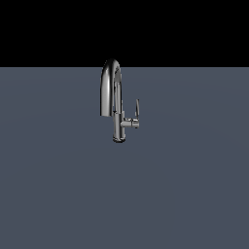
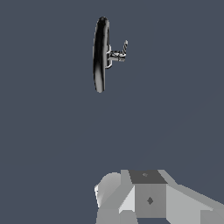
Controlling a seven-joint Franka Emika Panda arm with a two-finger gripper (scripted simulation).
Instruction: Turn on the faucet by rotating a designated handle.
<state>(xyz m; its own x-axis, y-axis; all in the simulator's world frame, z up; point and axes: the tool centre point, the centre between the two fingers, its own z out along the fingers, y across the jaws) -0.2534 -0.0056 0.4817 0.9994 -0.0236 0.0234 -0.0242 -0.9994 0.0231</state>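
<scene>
One faucet (image 1: 113, 97) stands on the grey floor (image 1: 58, 194), and it carries one handle (image 1: 137, 111); nothing else rests on that surface. In the exterior view the faucet sits toward the floor's far edge, about midway between the side edges, upright on its slim post, with the arched spout curving over toward the exterior view's left and ending above the floor. The handle is a thin blade standing nearly upright at the tip of a short horizontal stub that branches from the post toward the exterior view's right. No arm or gripper appears in that view. The wrist view looks down on the same faucet (image 2: 100, 54), so the spout reads as a dark narrow oval, with the stub and handle (image 2: 124, 47) sticking out to one side of it. Only this view shows the gripper (image 2: 148, 201): a grey and white blocky body at the frame's edge, well apart from the faucet and touching nothing. Its fingertips are out of frame, so I cannot tell whether the pincer is open or closed.
</scene>
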